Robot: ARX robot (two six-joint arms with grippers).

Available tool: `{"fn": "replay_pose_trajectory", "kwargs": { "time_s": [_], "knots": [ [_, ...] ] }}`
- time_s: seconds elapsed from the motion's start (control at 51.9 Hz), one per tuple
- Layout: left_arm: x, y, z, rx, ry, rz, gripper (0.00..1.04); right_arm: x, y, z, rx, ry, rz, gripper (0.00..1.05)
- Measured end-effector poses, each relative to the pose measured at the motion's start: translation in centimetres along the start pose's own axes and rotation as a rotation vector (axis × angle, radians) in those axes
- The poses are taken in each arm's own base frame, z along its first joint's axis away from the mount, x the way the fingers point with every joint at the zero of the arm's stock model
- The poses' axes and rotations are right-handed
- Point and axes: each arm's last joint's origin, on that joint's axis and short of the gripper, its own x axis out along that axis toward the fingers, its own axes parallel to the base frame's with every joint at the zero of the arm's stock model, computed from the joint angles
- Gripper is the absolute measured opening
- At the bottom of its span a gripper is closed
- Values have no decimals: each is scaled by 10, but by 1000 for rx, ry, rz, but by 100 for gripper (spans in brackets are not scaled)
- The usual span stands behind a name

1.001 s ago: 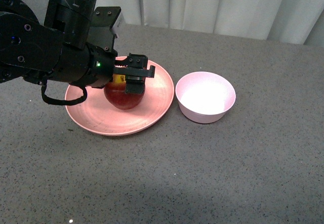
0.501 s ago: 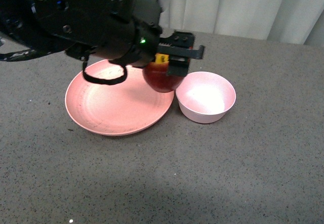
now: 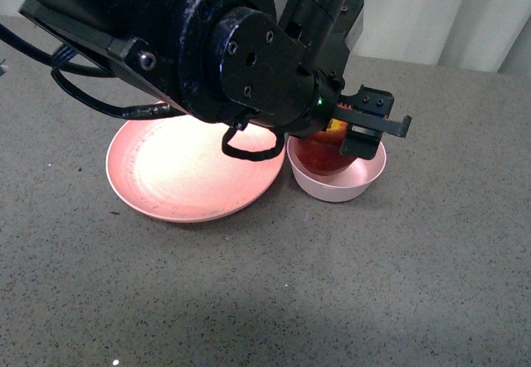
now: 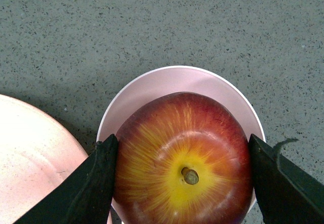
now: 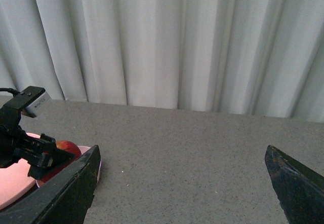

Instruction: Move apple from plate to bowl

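Table (image 3: 274,300): grey speckled surface, bare along the near edge.

Plate (image 3: 166,176): sits left of centre with nothing on it. Its right rim lies just beside the bowl (image 3: 336,191); I cannot tell whether they touch.

Apple (image 3: 319,153): inside the bowl, lower part below the rim. Contact with the bowl floor cannot be told.

Left gripper (image 3: 365,130): reaches in from the left, above the bowl, and is clamped on the apple. 1 finger (image 4: 96,183) presses each flank, with the fruit filling the whole gap between them.

View comparison:
- Front view: the bulky arm hides most of the apple. Only a red side and a strip of yellow under the gripper show.
- Left wrist view: looks straight down on the apple. It shows the whole crown, the stem, and the bowl's pale rim ringing the fruit on the far side. A slice of the plate shows beside the bowl.
- Right wrist view: sees the apple, bowl and left gripper small and from the side, with the curtain (image 5: 167,41) behind them.

Orientation: stem points up toward the wrist camera, so the stem axis is roughly vertical. The yellow patch sits on top with streaks radiating outward. The body is round, with no clear long axis.

Right gripper (image 5: 182,193): spread wide and holding nothing, well apart to the right of the bowl.

Far edge: pale pleated curtain.
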Motion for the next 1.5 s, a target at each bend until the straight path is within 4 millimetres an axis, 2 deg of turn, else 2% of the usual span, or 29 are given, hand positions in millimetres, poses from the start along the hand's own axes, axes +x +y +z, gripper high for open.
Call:
{"fn": "replay_pose_trajectory", "kwargs": {
  "time_s": [0.019, 0.039, 0.077, 0.154, 0.173, 0.308, 0.578, 0.655, 0.712, 0.809, 0.847, 0.905, 1.001, 1.078, 1.136, 1.309, 1.502],
  "knots": [
    [1, -1, -1, 2, 3, 0, 67, 0, 0, 0, 0, 0, 0, 95],
    [9, -2, -5, 20, 11, 6, 76, 0, 0, 0, 0, 0, 0, 95],
    [9, -1, -4, 21, 7, 16, 85, 0, 0, 0, 0, 0, 0, 95],
    [8, 0, -4, 21, 4, 21, 99, 0, 0, 0, 0, 0, 1, 95],
    [8, 0, -4, 20, 4, 22, 100, 0, 0, 0, 0, 0, 0, 95],
    [-3, 9, -5, -4, -39, 59, 98, 0, 0, 0, 0, 0, 0, 95],
    [-56, 51, 3, -125, -194, 197, 98, 0, 0, 0, 0, 0, 0, 95],
    [-73, 66, -4, -167, -211, 242, 98, 0, 0, 0, 0, 0, 0, 95],
    [-91, 80, -18, -210, -216, 297, 98, 0, 0, 0, 0, 0, 0, 95],
    [-111, 88, -30, -225, -245, 362, 98, 0, 0, 0, 0, 0, 0, 95],
    [-115, 89, -34, -209, -281, 409, 96, 0, 0, 0, 0, 0, 0, 95],
    [-124, 92, -39, -176, -420, 489, 87, 0, 0, 0, 0, 0, 0, 95],
    [-161, 97, -57, -138, -627, 515, 64, 0, 0, 0, 0, 0, 0, 95],
    [-180, 100, -63, -129, -656, 525, 51, 0, 0, 0, 0, 0, 0, 95],
    [-198, 102, -73, -123, -660, 530, 37, 0, 0, 0, 0, 0, 0, 95],
    [-227, 103, -90, -123, -622, 536, 6, 0, 0, 0, 0, 0, 0, 95],
    [-252, 100, -98, -113, -653, 531, 4, 0, 0, 0, 0, 0, 0, 95]
  ]
}}
